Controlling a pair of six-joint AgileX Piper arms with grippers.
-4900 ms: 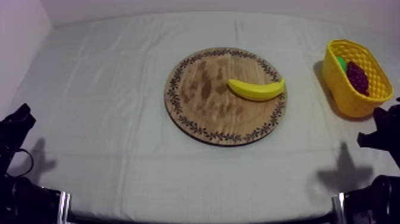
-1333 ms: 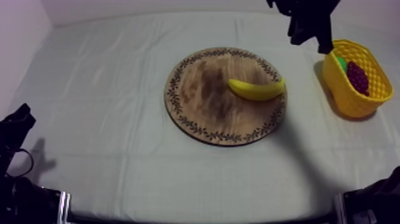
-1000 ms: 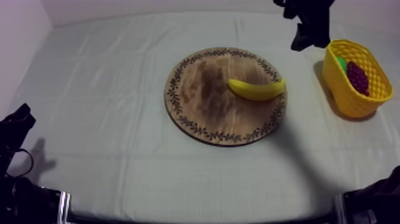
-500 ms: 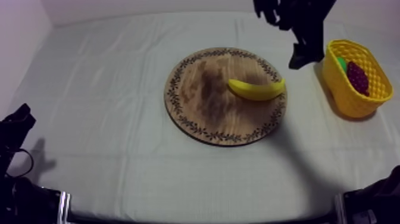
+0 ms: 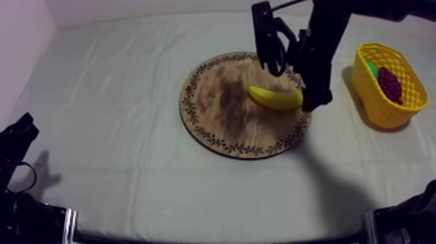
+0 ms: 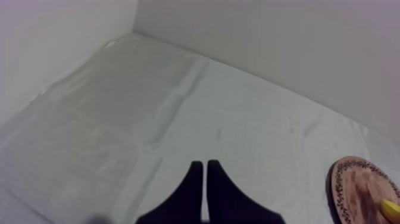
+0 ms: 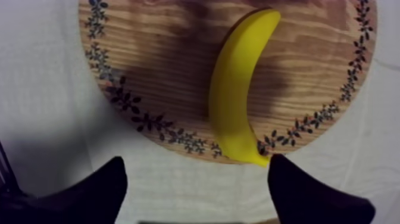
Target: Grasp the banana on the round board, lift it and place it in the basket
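My right gripper (image 7: 195, 170) has swung down from beside the yellow basket (image 5: 364, 85) to the wooden board (image 5: 217, 107), at its 3 o'clock edge. Its fingers are wide apart and empty, well above the banana (image 5: 276, 98), which lies unmoved. My left gripper (image 6: 205, 176) rests closed on nothing.

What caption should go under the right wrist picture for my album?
Open right end effector poised over the banana lying on the wooden board.

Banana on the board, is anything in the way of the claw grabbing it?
No, nothing visible is. The right gripper hangs open over the banana, which lies bare on the wooden board, with only air between them.
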